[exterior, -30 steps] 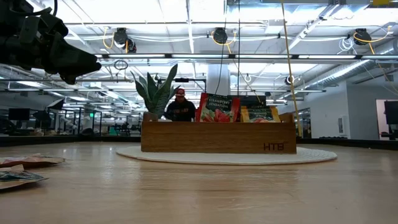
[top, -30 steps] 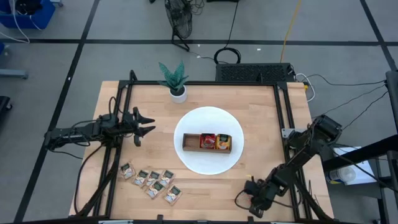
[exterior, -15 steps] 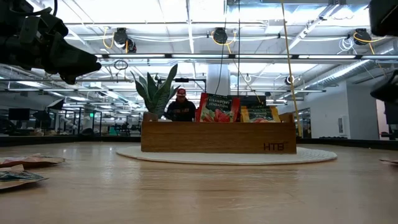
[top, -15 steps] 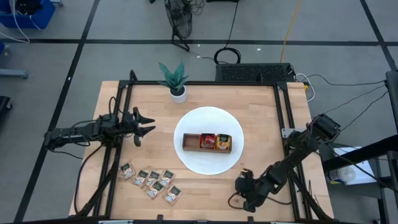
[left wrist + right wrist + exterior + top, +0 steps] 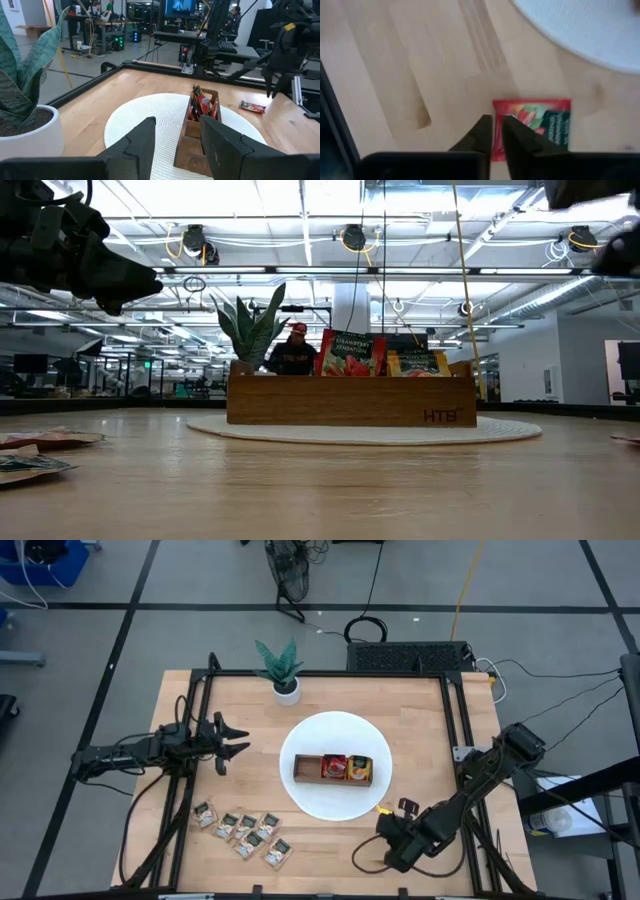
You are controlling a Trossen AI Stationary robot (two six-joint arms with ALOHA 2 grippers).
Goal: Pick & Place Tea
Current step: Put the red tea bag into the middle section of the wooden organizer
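- High view: we see the bench (image 5: 330,700) with a white round mat (image 5: 300,795) at its middle, and on it the brown wooden tray (image 5: 333,769). Red and orange-yellow tea sachets (image 5: 345,767) stand in the tray's middle and right compartments. A loose cluster of pale beige sachets (image 5: 245,830) lies on the bench near the front left. A potted plant (image 5: 282,670) stands behind the mat. The left tool (image 5: 238,740) hangs over the bench left of the mat, its fingers spread. The right tool (image 5: 391,833) hangs over the bench in front of the mat, right of the beige cluster; from here we cannot tell how its fingers stand.
- Low view: the tray (image 5: 350,400) sits on the mat with sachets upright inside; a person shows far behind it.
- Left wrist view: the spread fingers (image 5: 227,145) frame the tray (image 5: 197,125); a red sachet (image 5: 251,106) lies on the bench beyond the mat.
- Right wrist view: the right tool (image 5: 497,132) shows its fingers nearly pressed together with a thin gap, just above a red sachet with green mark (image 5: 540,125) that lies flat on the bench near the mat's edge. We cannot tell whether the tips touch it.
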